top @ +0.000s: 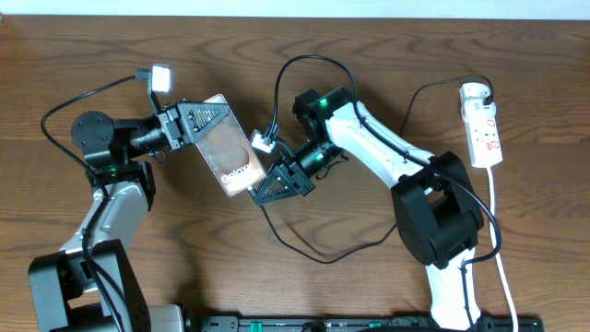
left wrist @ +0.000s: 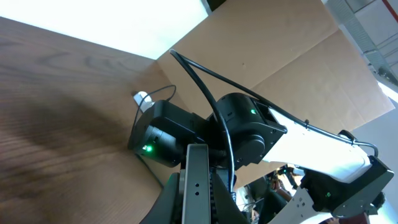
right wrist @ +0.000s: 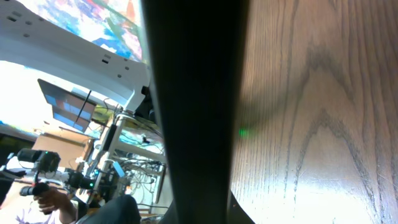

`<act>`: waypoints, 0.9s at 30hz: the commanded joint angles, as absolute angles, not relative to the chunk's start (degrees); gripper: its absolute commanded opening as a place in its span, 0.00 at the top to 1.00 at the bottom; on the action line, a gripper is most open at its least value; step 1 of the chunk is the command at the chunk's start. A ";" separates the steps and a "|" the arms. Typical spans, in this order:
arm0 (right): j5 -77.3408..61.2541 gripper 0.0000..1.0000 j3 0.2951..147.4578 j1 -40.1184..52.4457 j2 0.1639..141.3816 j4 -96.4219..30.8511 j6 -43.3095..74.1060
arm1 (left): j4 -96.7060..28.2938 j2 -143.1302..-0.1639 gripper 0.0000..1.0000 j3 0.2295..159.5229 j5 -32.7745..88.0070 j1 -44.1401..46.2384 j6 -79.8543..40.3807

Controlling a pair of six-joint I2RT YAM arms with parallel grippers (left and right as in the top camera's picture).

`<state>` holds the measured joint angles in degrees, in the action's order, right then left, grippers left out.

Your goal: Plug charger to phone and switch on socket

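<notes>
- While the left end effector (top: 196, 118) is clamping the phone (top: 232, 148) by its upper end and holding it tilted, the right end effector (top: 277, 183) is sitting at the phone's lower edge. Whether it is pinching the charger (top: 323, 261) tip, I cannot tell.
- The step seems to be calling for a straight, gentle push, with the phone kept steady.
- Well apart, the socket (top: 484, 124) is lying untouched at the counter's (top: 369, 37) right side.
</notes>
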<state>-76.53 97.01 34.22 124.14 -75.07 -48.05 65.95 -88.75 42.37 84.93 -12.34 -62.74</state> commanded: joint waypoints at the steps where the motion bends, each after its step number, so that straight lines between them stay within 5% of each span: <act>1: -83.09 0.99 98.19 34.54 124.36 -74.61 -47.77 | 66.30 -88.42 0.93 42.85 83.85 -11.88 -60.53; 27: -82.72 0.99 98.19 34.54 124.36 -74.78 -47.75 | 66.30 -88.42 0.93 42.85 84.38 -11.88 -55.51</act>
